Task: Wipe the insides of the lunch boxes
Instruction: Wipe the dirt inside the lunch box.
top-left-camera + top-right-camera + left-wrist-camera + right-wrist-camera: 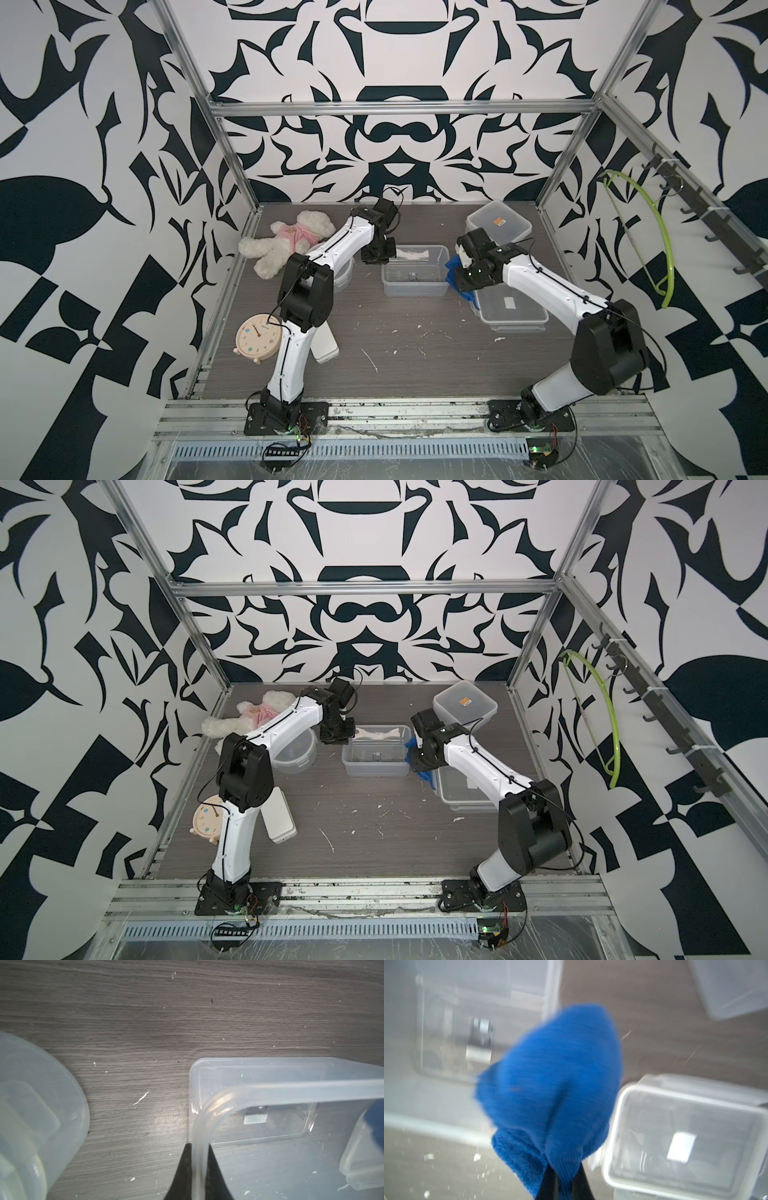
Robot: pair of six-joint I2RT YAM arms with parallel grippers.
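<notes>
An open rectangular lunch box [415, 270] [376, 752] stands mid-table. My left gripper [377, 254] [199, 1151] is shut on the rim [291, 1086] at the box's far left corner. Beside the box's right end, my right gripper [457, 276] [564, 1176] is shut on a blue cloth [550, 1084] [417, 750]. The cloth hangs between the open box and a lidded lunch box [511, 309] [685, 1136] with a white sticker. Another lidded lunch box [498, 222] with an orange sticker sits at the back right. The round lunch box [293, 752] [31, 1115] lies partly under my left arm.
A teddy bear [286, 241] lies at the back left. An alarm clock [257, 338] and a flat white case [326, 347] lie by the left arm's base. White scraps [415, 332] dot the table's middle. A green hanger [648, 237] hangs on the right wall.
</notes>
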